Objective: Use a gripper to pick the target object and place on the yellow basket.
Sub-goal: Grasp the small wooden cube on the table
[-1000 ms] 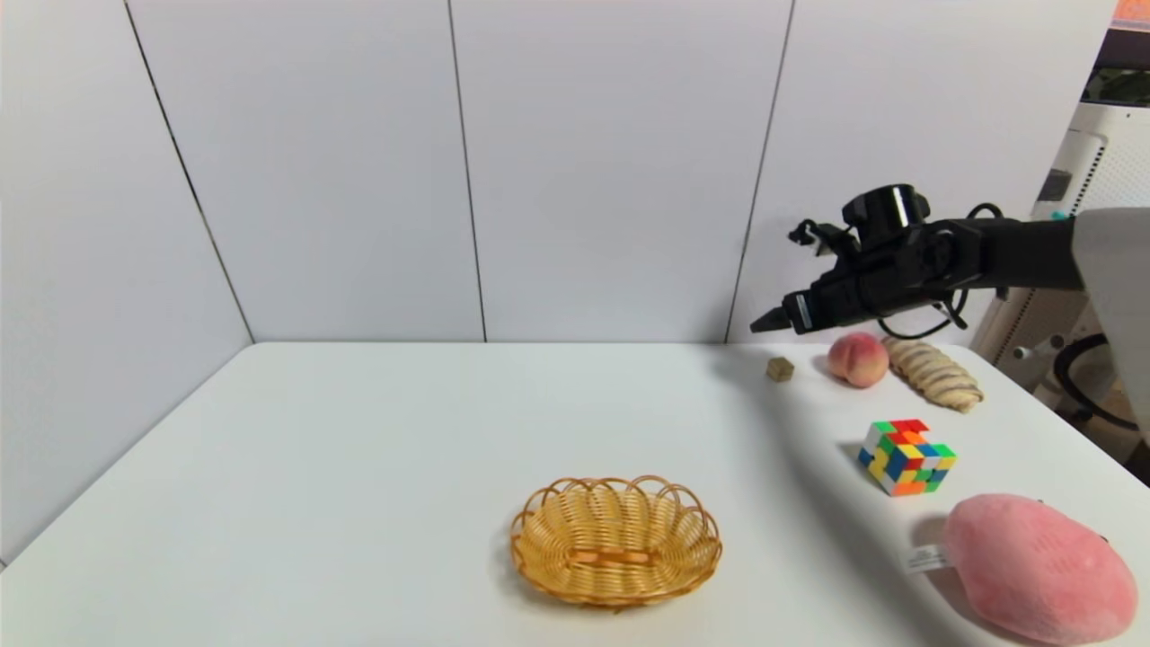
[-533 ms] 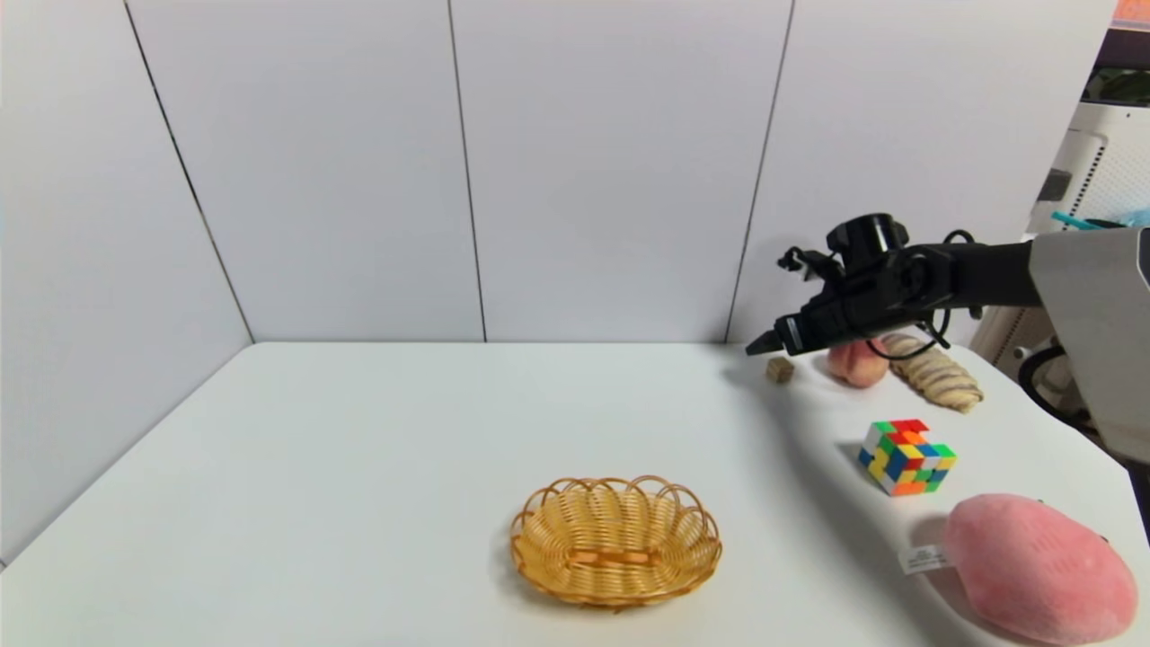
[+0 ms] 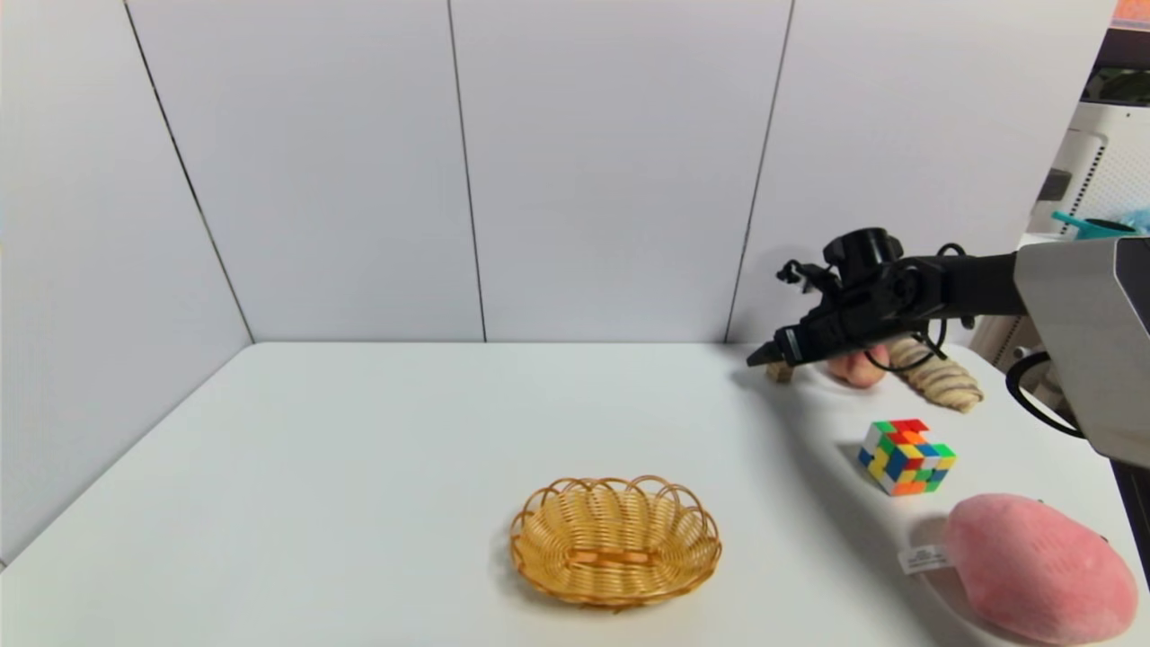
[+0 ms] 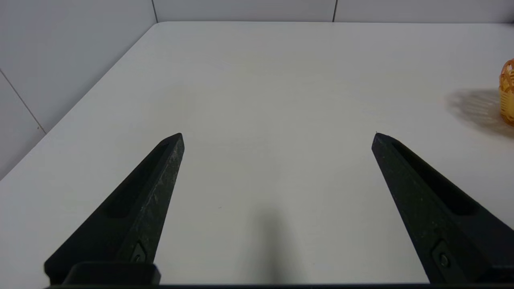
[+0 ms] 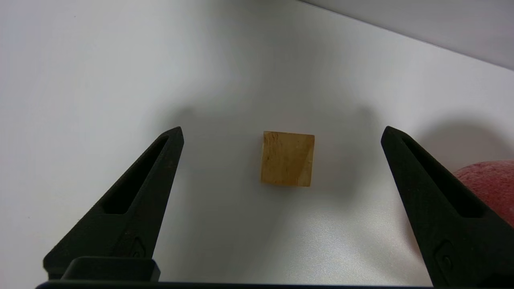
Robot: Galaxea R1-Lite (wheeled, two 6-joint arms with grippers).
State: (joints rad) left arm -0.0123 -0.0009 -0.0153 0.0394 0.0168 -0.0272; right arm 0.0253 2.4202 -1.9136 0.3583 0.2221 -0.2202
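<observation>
Two spread fingers of the right tool [image 5: 281,132] flank the target object [image 5: 287,159], peach [image 5: 488,184] just beside.

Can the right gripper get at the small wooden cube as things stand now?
Probably yes. The right gripper is open, the wooden cube lies between its fingers with bare table on both sides, and the peach is off to one side.

On the bench [image 3: 359,467], the wicker basket [image 3: 616,539] sits near and central. Far right lies the small wooden cube [image 3: 780,372], with the peach [image 3: 860,368] just right of it and a pastry [image 3: 939,382] beyond. The puzzle cube [image 3: 906,456] is nearer; the plush toy [image 3: 1038,568] is nearest, rightmost.
</observation>
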